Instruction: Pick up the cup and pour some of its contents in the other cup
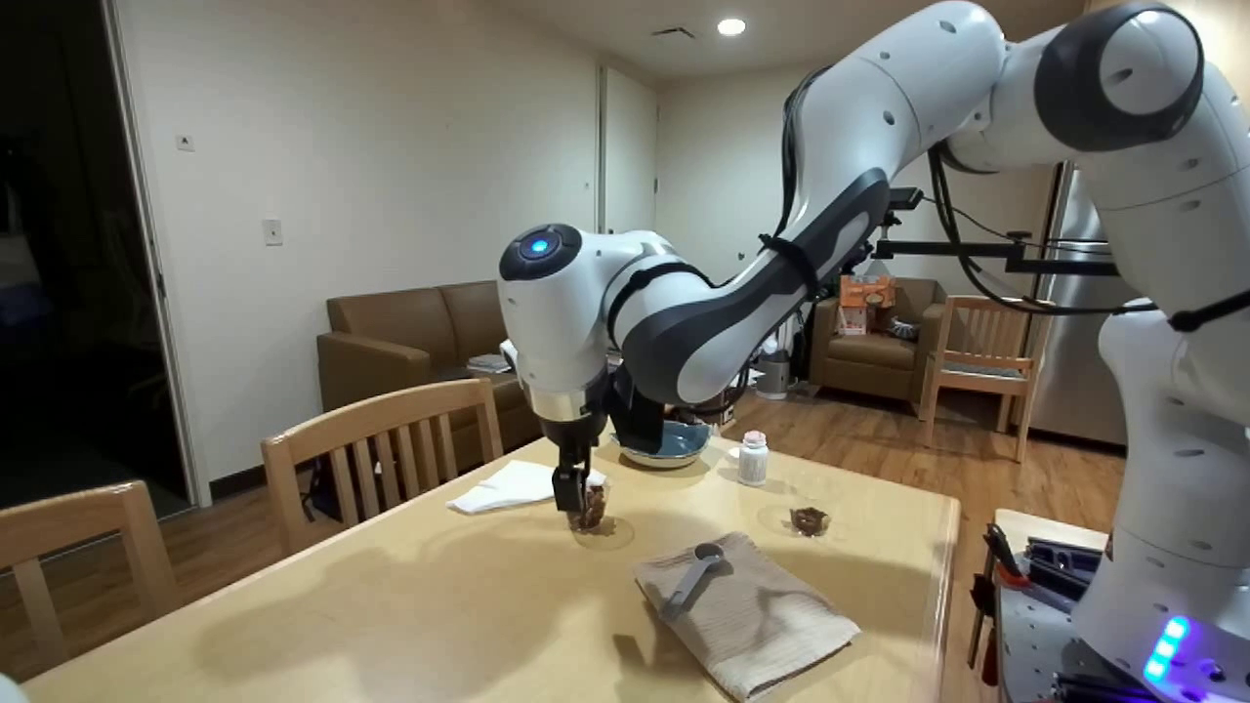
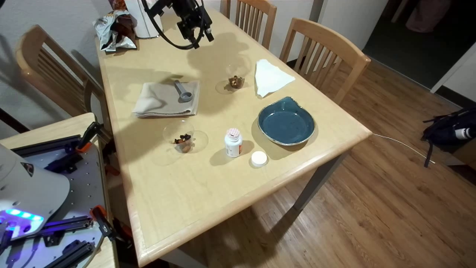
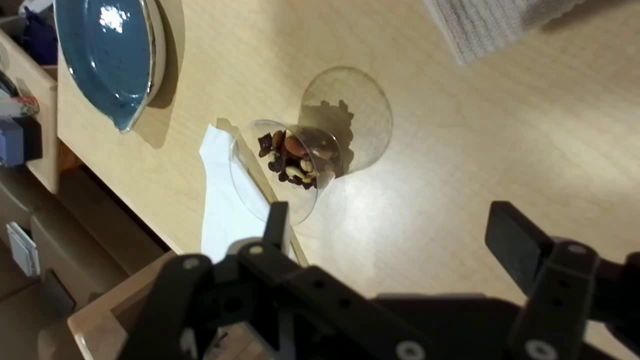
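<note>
A clear cup holding mixed nuts and raisins stands upright on the table by the white napkin; it shows in both exterior views (image 1: 594,506) (image 2: 236,82) and in the wrist view (image 3: 295,160). Another clear cup with some nuts and dried fruit (image 2: 183,139) stands nearer the robot base, also in an exterior view (image 1: 809,520); it is out of the wrist view. My gripper (image 3: 390,220) is open and empty above the table. In the wrist view the napkin-side cup lies beyond the left finger, outside the gap between the fingers. The gripper also shows in both exterior views (image 1: 571,488) (image 2: 203,41).
A blue bowl (image 2: 286,123), a white bottle (image 2: 233,143) and a white lid (image 2: 259,159) stand on the table. A folded beige towel (image 2: 156,100) bears a grey scoop (image 2: 185,95). The white napkin (image 2: 271,78) lies by the cup. Chairs (image 2: 327,52) line the table.
</note>
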Robot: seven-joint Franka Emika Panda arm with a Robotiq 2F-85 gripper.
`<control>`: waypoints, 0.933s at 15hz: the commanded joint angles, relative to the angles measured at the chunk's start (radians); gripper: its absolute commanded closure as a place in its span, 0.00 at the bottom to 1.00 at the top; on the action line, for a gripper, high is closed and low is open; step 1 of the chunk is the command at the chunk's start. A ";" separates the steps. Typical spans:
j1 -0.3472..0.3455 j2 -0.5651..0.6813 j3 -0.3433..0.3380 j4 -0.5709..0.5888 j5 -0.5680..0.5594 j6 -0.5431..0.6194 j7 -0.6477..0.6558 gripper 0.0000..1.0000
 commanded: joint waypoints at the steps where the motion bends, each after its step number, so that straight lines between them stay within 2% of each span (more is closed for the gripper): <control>1: 0.002 0.031 -0.020 0.057 0.040 -0.048 0.142 0.00; 3: -0.003 0.067 -0.030 0.117 0.070 -0.093 0.192 0.00; 5: -0.003 0.109 -0.037 0.202 0.127 -0.187 0.209 0.00; 9: -0.032 0.203 -0.032 0.386 0.318 -0.324 0.159 0.00; 11: -0.048 0.240 -0.027 0.454 0.405 -0.343 0.151 0.00; 13: -0.036 0.273 -0.056 0.488 0.417 -0.244 0.223 0.00; 14: -0.023 0.227 -0.060 0.426 0.395 -0.280 0.183 0.00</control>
